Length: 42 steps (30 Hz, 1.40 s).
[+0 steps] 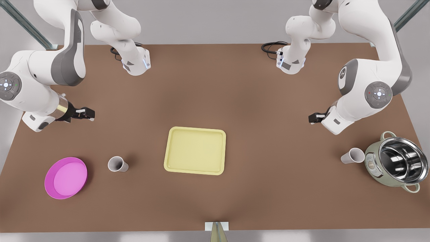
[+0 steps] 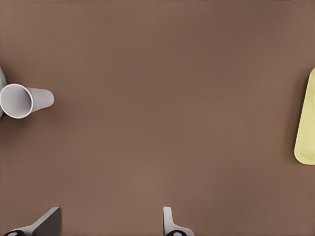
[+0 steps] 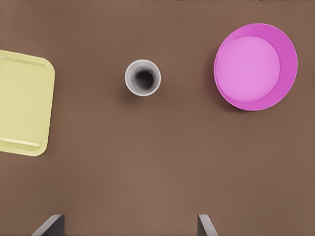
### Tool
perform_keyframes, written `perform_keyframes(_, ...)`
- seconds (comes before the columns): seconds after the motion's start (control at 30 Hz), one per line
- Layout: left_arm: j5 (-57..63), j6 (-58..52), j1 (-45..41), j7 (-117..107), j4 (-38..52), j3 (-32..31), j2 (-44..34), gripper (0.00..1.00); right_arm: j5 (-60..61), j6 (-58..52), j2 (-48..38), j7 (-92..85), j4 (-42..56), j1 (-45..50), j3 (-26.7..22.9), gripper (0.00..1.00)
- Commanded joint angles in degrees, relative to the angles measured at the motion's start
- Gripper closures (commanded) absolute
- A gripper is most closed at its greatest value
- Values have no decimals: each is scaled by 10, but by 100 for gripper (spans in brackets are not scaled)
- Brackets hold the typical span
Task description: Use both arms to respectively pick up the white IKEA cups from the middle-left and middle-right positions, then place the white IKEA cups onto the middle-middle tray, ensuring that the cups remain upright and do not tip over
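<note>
Nearest to us in the front view, the front strip of the brown bench (image 1: pixel 268 208) lies bare from edge to edge. A step back from it, a round pink plate (image 1: pixel 65 178) sits close to the bench's edge at the front view's left. Just past the plate stands one white cup (image 1: pixel 117 164), upright and mouth up, with open bench all around it and a wide gap to the yellow tray (image 1: pixel 195 129). The tray lies flat in the middle of the bench with nothing on it and free surface on all four sides. At the front view's right the other white cup (image 1: pixel 352 156) stands just beside a pale green pot (image 1: pixel 371 164). We cannot tell whether the two touch, but the cup's side toward the tray is open. The pot itself sits hard by the bench's edge on that side. Farther back, the right pincer (image 1: pixel 88 113) hangs above the bench at the front view's left, behind the plate and the first cup. In the right wrist view its fingers (image 3: pixel 51 226) stand wide apart and hold nothing, with that cup (image 3: pixel 142 77), the plate (image 3: pixel 256 66) and a corner of the tray (image 3: pixel 24 103) ahead of them. The left pincer (image 1: pixel 314 118) hangs at the front view's right, behind the second cup. Its fingers (image 2: pixel 49 221) are also spread and empty, and that cup (image 2: pixel 24 100) is well apart from them in the left wrist view. Farthest off, the two arm bases stand along the bench's rear edge.
</note>
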Motion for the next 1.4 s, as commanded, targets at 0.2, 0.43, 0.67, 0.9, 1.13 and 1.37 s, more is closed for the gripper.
perform_keyframes(0.2,-4,249,126,145,-4,21,159,0,1,15,113,-22,62,-10,-5,0)
perform_keyframes(0.43,-3,361,197,208,-18,24,234,0,3,51,217,-21,134,-23,-5,0)
perform_keyframes(0.67,-2,379,214,208,-52,35,253,0,7,109,266,-19,125,-36,-4,0)
perform_keyframes(0.9,-2,377,211,189,-65,35,262,38,39,131,299,-17,126,-44,-4,0)
perform_keyframes(1.13,-2,379,211,190,-64,34,268,40,68,193,336,-18,132,-54,-4,0)
perform_keyframes(1.37,-2,379,211,189,-64,34,272,79,69,205,346,-18,116,-54,-2,0)
